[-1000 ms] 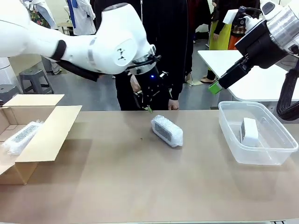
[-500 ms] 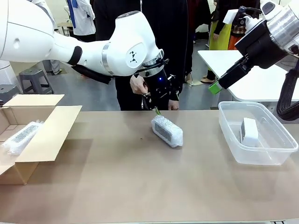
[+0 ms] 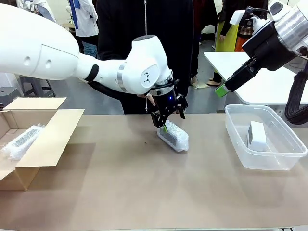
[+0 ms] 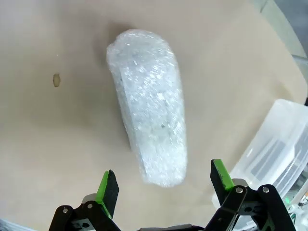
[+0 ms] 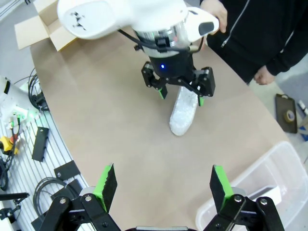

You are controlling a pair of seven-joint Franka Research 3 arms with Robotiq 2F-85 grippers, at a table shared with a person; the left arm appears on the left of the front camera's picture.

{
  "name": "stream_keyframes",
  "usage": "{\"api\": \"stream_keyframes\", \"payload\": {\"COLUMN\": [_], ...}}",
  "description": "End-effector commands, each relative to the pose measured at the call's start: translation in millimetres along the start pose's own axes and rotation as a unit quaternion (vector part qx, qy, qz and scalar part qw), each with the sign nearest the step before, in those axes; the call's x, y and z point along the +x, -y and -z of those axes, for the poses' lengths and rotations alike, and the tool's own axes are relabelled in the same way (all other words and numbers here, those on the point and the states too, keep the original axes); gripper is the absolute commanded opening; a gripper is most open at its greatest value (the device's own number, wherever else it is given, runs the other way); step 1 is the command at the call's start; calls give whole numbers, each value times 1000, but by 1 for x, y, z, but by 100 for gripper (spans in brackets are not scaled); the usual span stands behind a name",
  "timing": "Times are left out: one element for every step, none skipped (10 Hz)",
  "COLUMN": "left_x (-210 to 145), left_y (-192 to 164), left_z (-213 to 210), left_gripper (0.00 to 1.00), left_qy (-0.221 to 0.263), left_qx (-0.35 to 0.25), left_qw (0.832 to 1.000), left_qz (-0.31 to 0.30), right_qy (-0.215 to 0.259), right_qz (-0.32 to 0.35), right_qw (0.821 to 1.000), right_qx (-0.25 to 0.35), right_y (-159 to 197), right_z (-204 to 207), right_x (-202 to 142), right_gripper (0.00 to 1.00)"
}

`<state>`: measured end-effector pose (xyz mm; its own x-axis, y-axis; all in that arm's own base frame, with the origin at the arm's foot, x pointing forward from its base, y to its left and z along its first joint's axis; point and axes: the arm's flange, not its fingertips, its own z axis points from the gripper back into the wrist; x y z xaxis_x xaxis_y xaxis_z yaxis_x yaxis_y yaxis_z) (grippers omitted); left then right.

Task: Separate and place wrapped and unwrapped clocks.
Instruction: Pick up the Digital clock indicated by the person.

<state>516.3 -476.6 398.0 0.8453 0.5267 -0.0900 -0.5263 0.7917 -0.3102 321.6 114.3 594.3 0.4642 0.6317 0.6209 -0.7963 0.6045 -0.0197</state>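
Observation:
A bubble-wrapped clock (image 3: pixel 174 136) lies mid-table, tilted toward the front right. My left gripper (image 3: pixel 168 119) hangs open right over its far end. In the left wrist view the bundle (image 4: pixel 149 120) runs ahead, its near end between my left gripper's (image 4: pixel 163 180) green pads, not gripped. Another wrapped clock (image 3: pixel 21 141) rests inside the cardboard box (image 3: pixel 48 139) at the left. The bare white unwrapped clock (image 3: pixel 256 134) stands in the clear plastic bin (image 3: pixel 264 162) at the right. My right gripper (image 3: pixel 224 89) is held high above the bin, open and empty (image 5: pixel 162 185).
A person in black (image 3: pixel 144 48) stands at the far edge, one hand (image 3: pixel 150 98) just behind my left wrist. Bare brown tabletop (image 3: pixel 144 192) stretches across the front. Cables and tools (image 5: pixel 29 144) lie below the table's edge.
My left arm has swung right and down from the far edge, bringing its open gripper onto the wrapped clock. The right arm and all clocks have stayed put.

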Motion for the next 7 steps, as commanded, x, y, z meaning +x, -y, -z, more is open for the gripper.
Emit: {"api": "stream_keyframes", "payload": {"left_x": [-2, -3, 0, 2, 5, 11, 18], "left_y": [5, 3, 0, 0, 3, 6, 11], "left_z": [3, 9, 14, 18, 23, 27, 33], "left_gripper": [100, 100, 100, 100, 100, 100, 100], "left_qy": [30, 25, 35, 31, 40, 44, 58], "left_qx": [4, 10, 19, 23, 26, 30, 29], "left_qw": [999, 998, 997, 998, 997, 997, 996], "left_qz": [-46, -53, -70, -51, -52, -52, -56], "right_qy": [2, 2, 2, 2, 2, 2, 2], "right_qz": [-3, -3, -3, -3, -3, -3, -3], "right_qw": [1000, 1000, 1000, 1000, 1000, 1000, 1000], "right_qx": [5, 5, 5, 5, 5, 5, 5], "right_y": [2, 2, 2, 2, 2, 2, 2], "right_z": [0, 0, 0, 0, 0, 0, 0], "right_x": [0, 0, 0, 0, 0, 0, 0], "right_gripper": [100, 100, 100, 100, 100, 100, 100]}}
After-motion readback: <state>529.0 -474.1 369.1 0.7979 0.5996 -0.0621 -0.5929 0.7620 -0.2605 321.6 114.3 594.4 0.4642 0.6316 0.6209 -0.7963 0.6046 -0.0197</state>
